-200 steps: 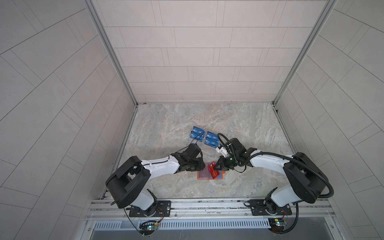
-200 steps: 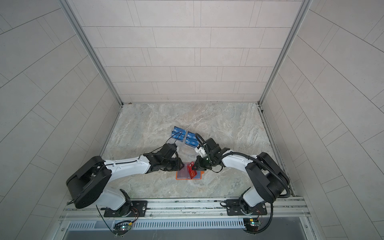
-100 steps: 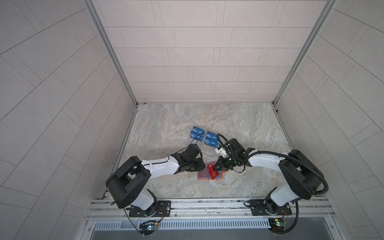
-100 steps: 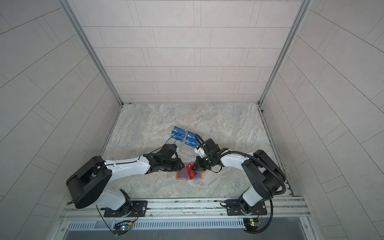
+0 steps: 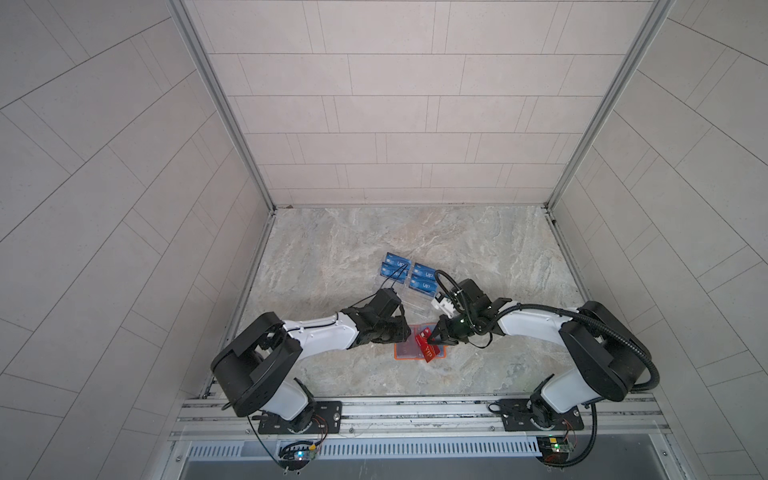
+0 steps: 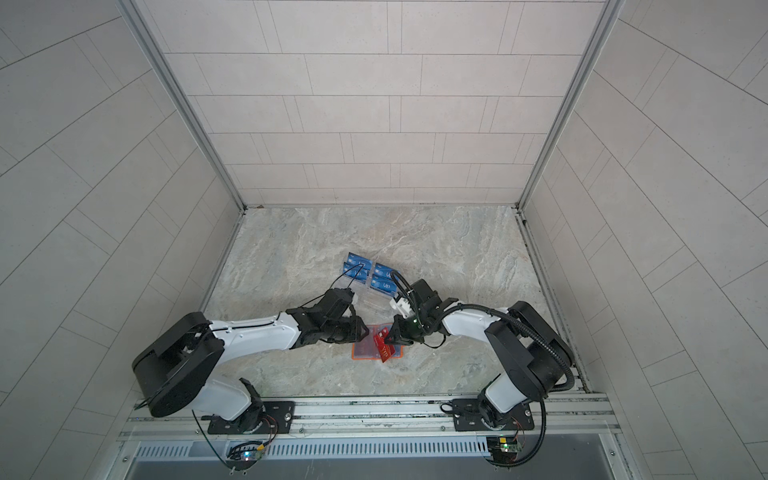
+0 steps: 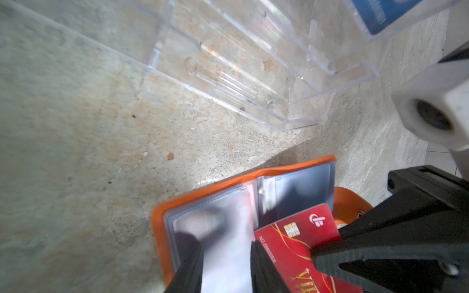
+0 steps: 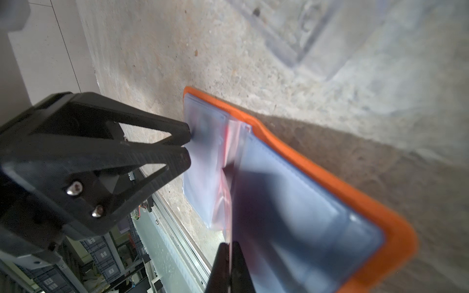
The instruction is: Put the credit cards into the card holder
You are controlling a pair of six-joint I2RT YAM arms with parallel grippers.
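The orange card holder [image 5: 401, 354] [image 6: 358, 353] lies open on the table, its clear sleeves up. My left gripper [image 5: 406, 332] [image 7: 226, 256] has its jaws a little apart, over the sleeve pages of the holder's left half [image 8: 203, 152]. My right gripper [image 5: 435, 338] [image 8: 229, 250] is shut on a red credit card [image 7: 297, 236] [image 5: 429, 350], held tilted over the holder's right half. Red shows through the clear plastic [image 8: 224, 187] by the fold. Several blue credit cards [image 5: 409, 274] [image 6: 370, 274] sit behind the arms.
The blue cards stand in clear acrylic racks [image 7: 241, 63] [image 5: 409, 297] just behind both grippers. The holder's snap tab [image 7: 347, 200] sticks out under my right gripper. The table's front edge and metal rail [image 5: 415, 405] lie close in front of the holder.
My right arm has shifted slightly toward the holder with the red card. The left gripper has stayed where it was.
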